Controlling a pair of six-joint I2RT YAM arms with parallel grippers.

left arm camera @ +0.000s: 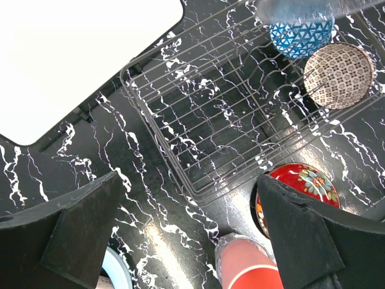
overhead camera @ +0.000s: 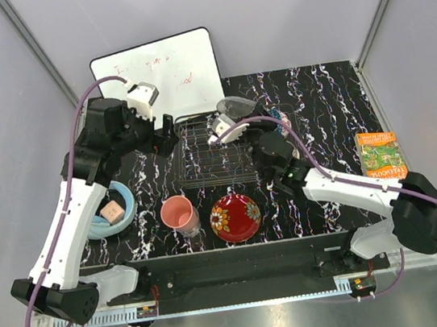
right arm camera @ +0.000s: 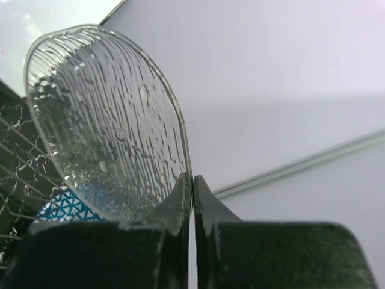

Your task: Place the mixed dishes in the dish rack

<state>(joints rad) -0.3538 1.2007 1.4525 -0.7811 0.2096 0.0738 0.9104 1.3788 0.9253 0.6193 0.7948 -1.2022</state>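
4 bowls (left arm camera: pixel 301 33) (left arm camera: pixel 338 75) (overhead camera: pixel 127 205) incl 1 clear bowl (right arm camera: pixel 102 120), 1 plate (overhead camera: pixel 235 216), 1 cup (overhead camera: pixel 178 215), 1 rack (left arm camera: pixel 228 120), 1 w/board (overhead camera: pixel 165 69), 1 bk (overhead camera: pixel 381 155), 1 cube (overhead camera: pixel 113 212).

Aloft on edge, clear ribbed glass bowl (right arm camera: pixel 108 120) over dark wire rack (left arm camera: pixel 228 114)

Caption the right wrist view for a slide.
Right hand pinches the rim of a ribbed clear glass bowl, blue patterned bowl behind.

L tool (left arm camera: pixel 187 180) jaws wide apart; R tool (right arm camera: pixel 192 186) pinched tight.
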